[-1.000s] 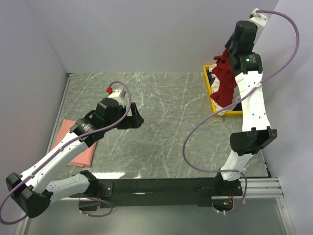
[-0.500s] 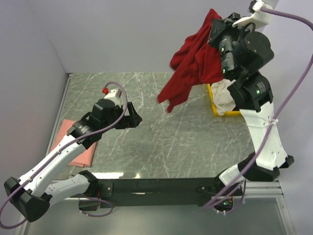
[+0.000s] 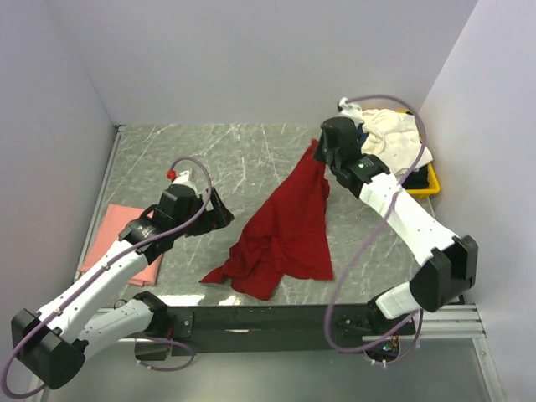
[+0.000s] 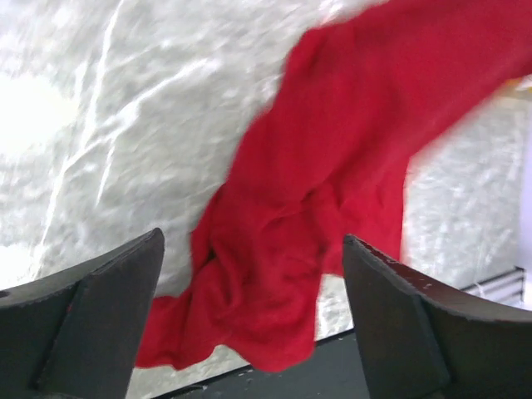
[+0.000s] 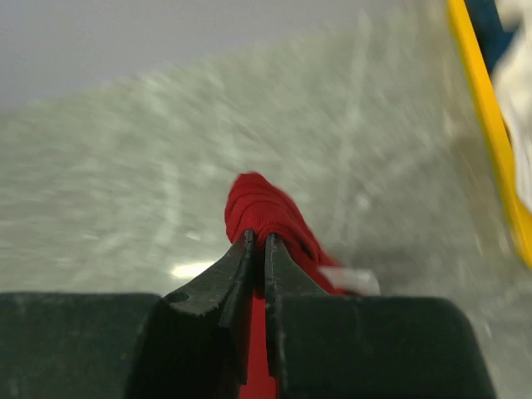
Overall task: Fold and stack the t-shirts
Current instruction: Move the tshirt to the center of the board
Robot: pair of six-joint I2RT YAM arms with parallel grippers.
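The dark red t-shirt (image 3: 289,224) lies crumpled across the middle of the table, one end lifted. My right gripper (image 3: 319,154) is shut on that end; the right wrist view shows the red cloth (image 5: 264,218) pinched between the closed fingers. My left gripper (image 3: 224,211) is open and empty, left of the shirt's near part; its wrist view shows the shirt (image 4: 332,208) between and beyond the spread fingers. The salmon-pink t-shirt (image 3: 113,239) lies folded flat at the left edge. The white/cream t-shirt (image 3: 398,138) is heaped in the bin.
The yellow plastic bin (image 3: 431,180) stands at the back right corner against the wall, with a blue item inside (image 5: 482,21). Walls close the table on the left, back and right. The black front rail (image 3: 268,318) runs along the near edge.
My right gripper has swung down and left from high above the bin, carrying the dark red t-shirt out onto the table, where most of it now lies. The left arm shifted slightly.
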